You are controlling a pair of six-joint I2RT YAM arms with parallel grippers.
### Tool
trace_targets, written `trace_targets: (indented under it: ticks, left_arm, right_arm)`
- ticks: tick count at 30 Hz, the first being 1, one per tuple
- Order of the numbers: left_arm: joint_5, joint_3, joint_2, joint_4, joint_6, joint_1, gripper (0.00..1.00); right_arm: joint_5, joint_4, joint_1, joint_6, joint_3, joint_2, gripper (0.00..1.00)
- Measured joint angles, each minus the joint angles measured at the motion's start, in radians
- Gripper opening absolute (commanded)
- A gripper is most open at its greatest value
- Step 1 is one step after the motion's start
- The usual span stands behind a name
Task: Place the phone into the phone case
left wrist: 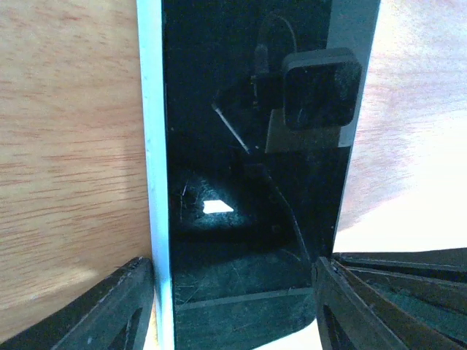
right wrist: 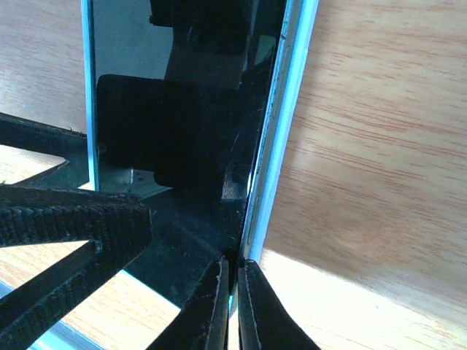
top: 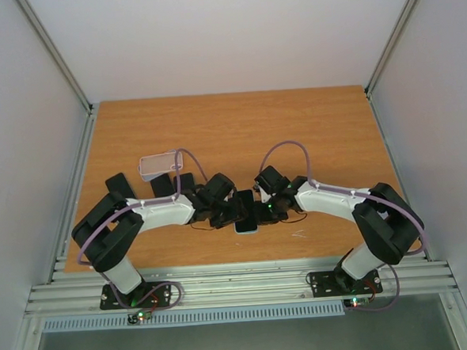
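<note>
The phone sits at the near middle of the desk, screen up, between the two claws that meet over it. The pale-blue case is around the phone; a clear, empty tray lies flat on the desk behind the left arm, well apart from the phone.

The left claw straddles the phone's width. One finger sits just beside the pale-blue rim, and the other overlaps the opposite edge of the dark glass. Its jaws are spread about as wide as the phone. Whether they press on the edges or only flank them, I cannot tell.

The right claw is clenched, its two tips drawn almost together right at the case's pale rim, with a thin sliver of blue showing between them. Whether they pinch the rim or only rest against it is unclear from the wrist view. A ribbed black finger of the other claw crosses the lower left of that view.

The screen reflects the wrist cameras, and fine scratches show on the glass.
</note>
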Motion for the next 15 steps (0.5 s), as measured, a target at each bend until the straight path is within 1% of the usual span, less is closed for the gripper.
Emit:
trace_targets:
  ticks: [6, 15]
  left_arm:
    - [-0.001, -0.025, -0.013, 0.017, -0.014, 0.000, 0.61]
    - [0.000, -0.105, -0.076, 0.060, -0.060, 0.045, 0.62]
  right_arm:
    - [0.031, -0.029, 0.022, 0.010, 0.037, 0.040, 0.08]
    - [0.137, -0.089, 0.068, 0.018, 0.097, 0.111, 0.19]
